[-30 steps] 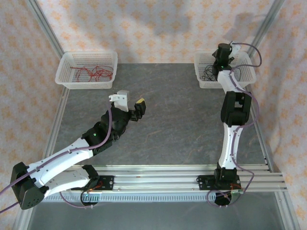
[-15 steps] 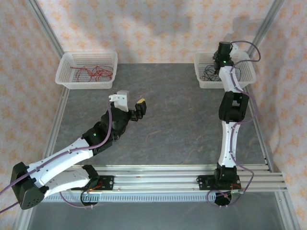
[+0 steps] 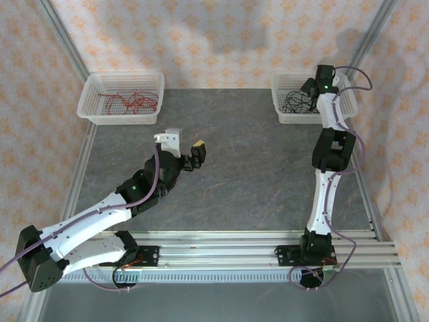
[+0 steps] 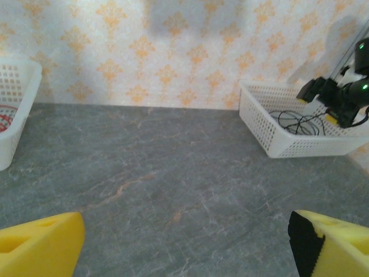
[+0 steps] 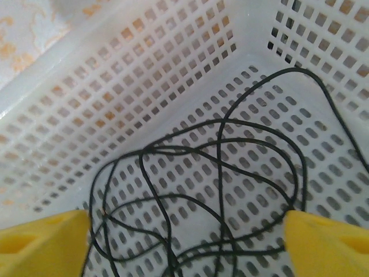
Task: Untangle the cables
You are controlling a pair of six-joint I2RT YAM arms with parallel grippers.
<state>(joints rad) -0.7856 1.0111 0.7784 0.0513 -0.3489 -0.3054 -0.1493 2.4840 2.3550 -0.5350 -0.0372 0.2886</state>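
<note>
The right end effector (image 5: 184, 245) is hovering released, pads wide apart, gripping nothing. The black cables (image 5: 222, 167) are lying directly beneath and ahead of it on the floor of the right basket (image 5: 144, 75). They are sprawling as a loose, overlapping coil with no single long axis, reaching nearly from pad to pad. This arm is by far the nearer. The left end effector (image 3: 184, 143) is also gaping empty, over bare counter (image 3: 255, 174). The red cables (image 3: 131, 102) are sitting well ahead to its left in the left basket (image 3: 120, 75). The right basket's walls are crowding the right end effector, probably leaving little side room.
</note>
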